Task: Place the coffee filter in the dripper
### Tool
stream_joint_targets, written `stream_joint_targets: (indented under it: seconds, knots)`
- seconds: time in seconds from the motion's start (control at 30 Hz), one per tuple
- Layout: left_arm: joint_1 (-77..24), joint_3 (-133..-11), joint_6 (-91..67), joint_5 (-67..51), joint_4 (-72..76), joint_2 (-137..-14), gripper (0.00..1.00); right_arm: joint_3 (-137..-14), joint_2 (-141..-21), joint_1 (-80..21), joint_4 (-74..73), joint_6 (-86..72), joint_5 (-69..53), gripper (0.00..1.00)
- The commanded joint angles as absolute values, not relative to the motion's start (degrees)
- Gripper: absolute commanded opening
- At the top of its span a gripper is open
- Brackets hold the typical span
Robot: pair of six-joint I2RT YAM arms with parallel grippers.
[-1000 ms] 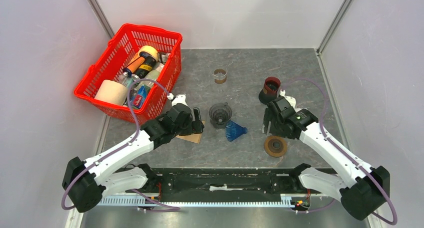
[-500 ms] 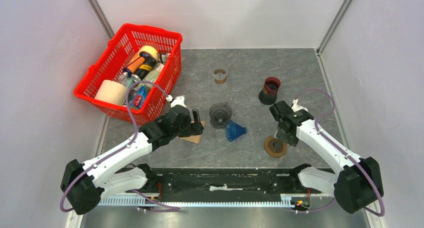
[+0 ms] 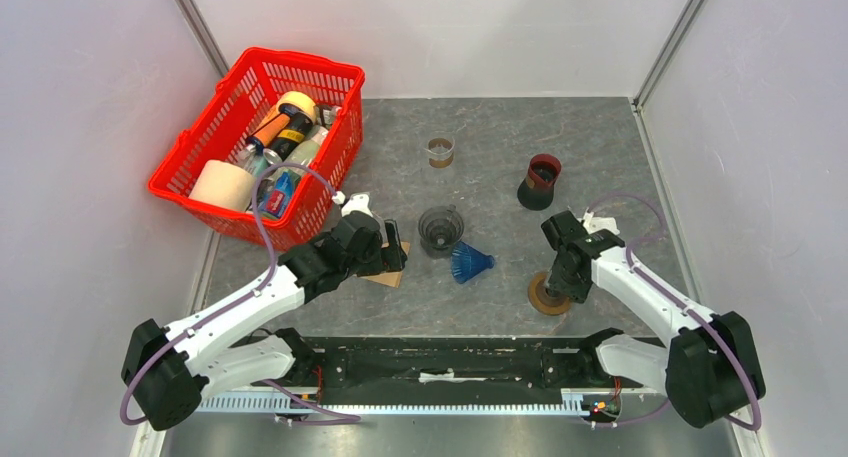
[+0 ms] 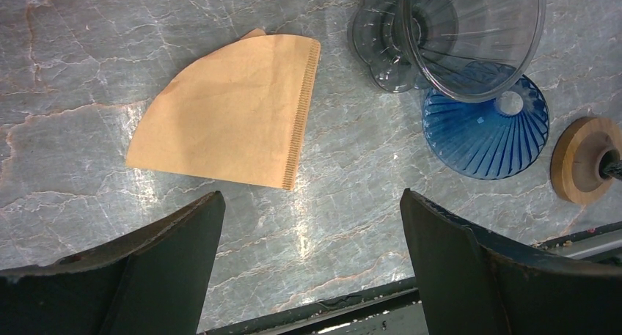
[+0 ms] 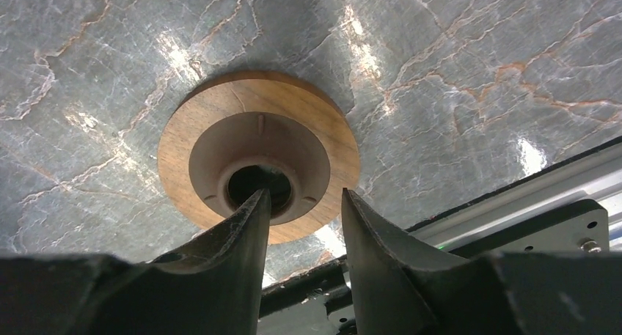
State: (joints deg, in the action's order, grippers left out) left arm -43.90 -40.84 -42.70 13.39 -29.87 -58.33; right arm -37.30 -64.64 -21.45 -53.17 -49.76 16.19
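Observation:
The brown paper coffee filter (image 4: pixel 227 122) lies flat on the marble table, also seen in the top view (image 3: pixel 388 268). The clear grey glass dripper (image 4: pixel 469 34) stands just right of it (image 3: pixel 441 230). A blue ribbed dripper (image 4: pixel 488 130) lies tipped beside it (image 3: pixel 470 262). My left gripper (image 4: pixel 312 196) is open and empty, hovering just near of the filter (image 3: pixel 392 245). My right gripper (image 5: pixel 303 194) is low over a wooden ring base (image 5: pixel 258 155), jaws narrowly apart, one fingertip (image 5: pixel 258 203) at its centre hole; it also shows in the top view (image 3: pixel 557 277).
A red basket (image 3: pixel 190 167) full of items stands at the back left. A dark red cup (image 3: pixel 542 180) and a small glass with a brown band (image 3: pixel 440 152) stand at the back. A black rail (image 3: pixel 440 362) runs along the near edge.
My right arm has swung from beside the dark red cup toward the near edge and come down onto the wooden ring. The left arm has barely moved.

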Motion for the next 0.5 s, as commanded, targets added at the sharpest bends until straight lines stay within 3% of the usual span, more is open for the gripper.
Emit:
stream_joint_targets:
  seconds: [0.0, 0.3, 0.47]
  knots:
    - [-44.11, -40.66, -44.82, 13.71, -28.30, -57.92, 0.97, -36.40, -66.32, -21.18, -49.32, -50.16, 15.68, 0.47]
    - [-44.12, -40.34, -45.00, 13.71, -28.30, -57.59, 0.97, -35.02, -68.89, -21.20, -45.59, -49.83, 15.81, 0.30]
    - [-44.04, -40.40, -45.08, 14.05, -29.00, -57.24, 0.97, -34.43, -67.97, -21.18, -44.52, -49.68, 16.51, 0.11]
